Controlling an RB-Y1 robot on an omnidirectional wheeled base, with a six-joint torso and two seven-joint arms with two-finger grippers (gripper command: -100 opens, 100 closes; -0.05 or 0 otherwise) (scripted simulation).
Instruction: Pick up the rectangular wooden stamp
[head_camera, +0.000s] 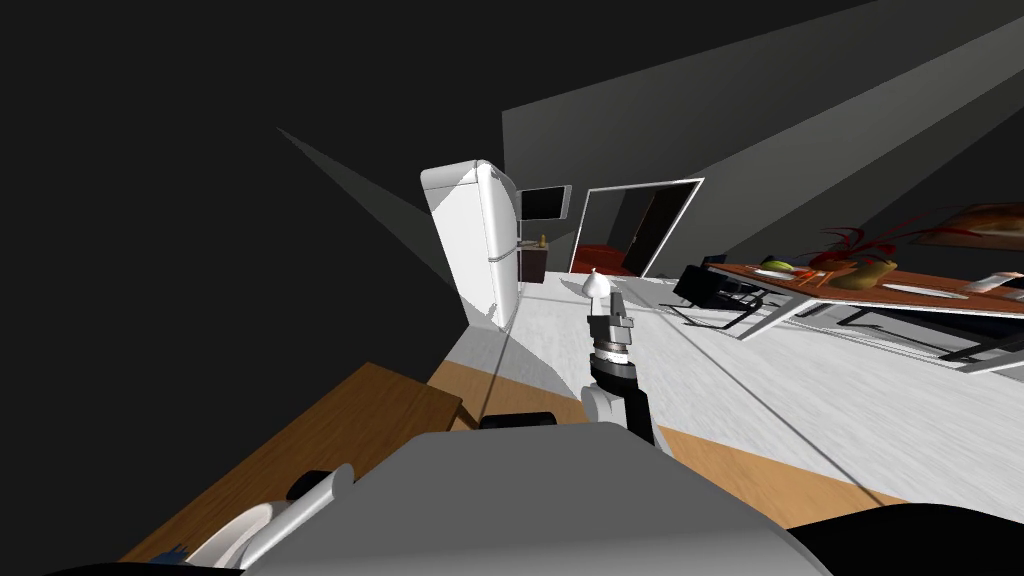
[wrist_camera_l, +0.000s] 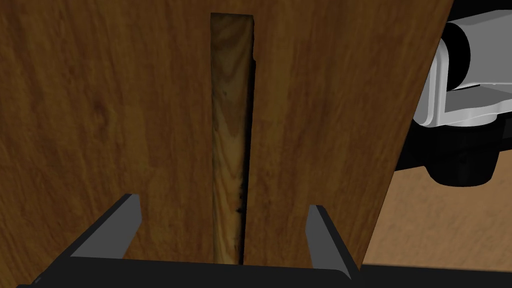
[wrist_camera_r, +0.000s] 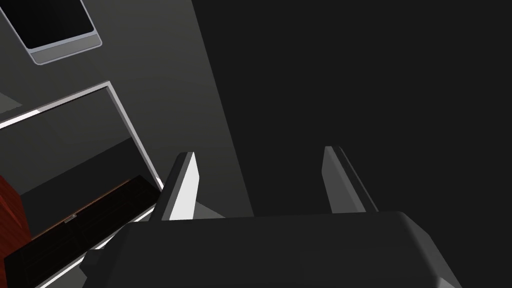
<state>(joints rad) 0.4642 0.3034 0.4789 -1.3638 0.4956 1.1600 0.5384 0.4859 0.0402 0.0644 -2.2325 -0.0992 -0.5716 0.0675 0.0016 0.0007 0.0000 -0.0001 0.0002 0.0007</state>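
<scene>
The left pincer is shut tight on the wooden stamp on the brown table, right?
No. The left wrist view shows the left pincer open, its fingers standing apart on either side of the wooden stamp, which lies on the brown table.

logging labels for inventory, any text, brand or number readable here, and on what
None readable. The wooden stamp shows only grain, the wooden table bears no marks, the white fridge has no brand, the dark wall screen is blank. Things on the far dining table are too small to tell.

Pale grained stamp (wrist_camera_l: 227, 125), darker brown table (wrist_camera_l: 125, 100)
</scene>
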